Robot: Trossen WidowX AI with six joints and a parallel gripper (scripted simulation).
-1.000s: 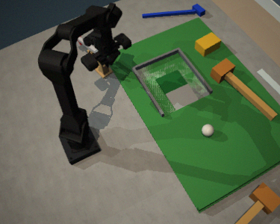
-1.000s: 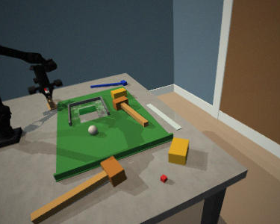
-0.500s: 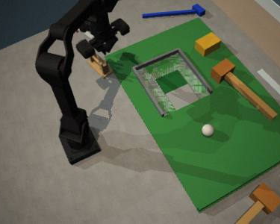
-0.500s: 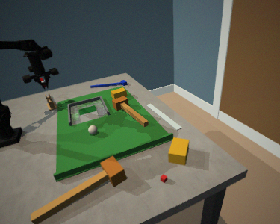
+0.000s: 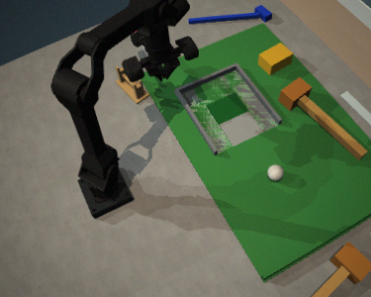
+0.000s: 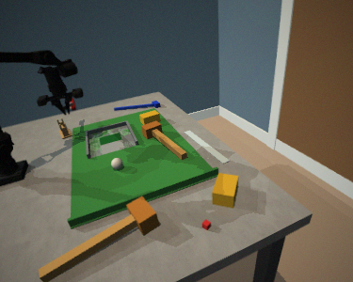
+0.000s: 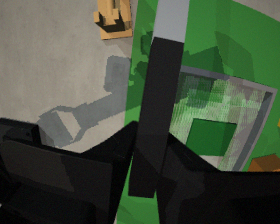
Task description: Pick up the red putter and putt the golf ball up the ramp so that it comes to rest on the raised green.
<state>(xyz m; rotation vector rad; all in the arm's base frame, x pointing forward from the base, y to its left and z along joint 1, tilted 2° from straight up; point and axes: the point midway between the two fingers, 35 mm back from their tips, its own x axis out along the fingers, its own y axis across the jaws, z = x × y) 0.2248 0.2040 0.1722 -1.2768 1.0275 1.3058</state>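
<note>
My gripper point(image 5: 162, 77) point(image 6: 67, 113) point(image 7: 145, 128) is shut on the putter, by its dark handle point(image 7: 163, 75). A grey shaft runs on from the handle in the wrist view, and the red head point(image 6: 72, 104) shows behind the fingers in the exterior view. The putter is held in the air near the mat's far left corner, clear of the wooden stand point(image 5: 131, 92) point(image 6: 63, 130) point(image 7: 114, 25). The white golf ball point(image 5: 275, 172) point(image 6: 117, 164) rests on the green mat point(image 5: 264, 238) point(image 6: 96, 193). Beyond it, a grey-railed frame point(image 5: 259, 93) point(image 6: 88, 145) surrounds a dark green square point(image 5: 227, 108) point(image 6: 111, 138) point(image 7: 211, 136) and a pale strip.
An orange mallet point(image 5: 333, 126) point(image 6: 170, 142) and a yellow block point(image 5: 275, 58) point(image 6: 150, 117) lie right of the frame. A blue mallet point(image 5: 230, 18) point(image 6: 136, 106) lies at the back. Another orange mallet point(image 5: 352, 262) point(image 6: 88, 244), a yellow block point(image 6: 225, 190) and a red cube point(image 6: 206, 225) lie near the front.
</note>
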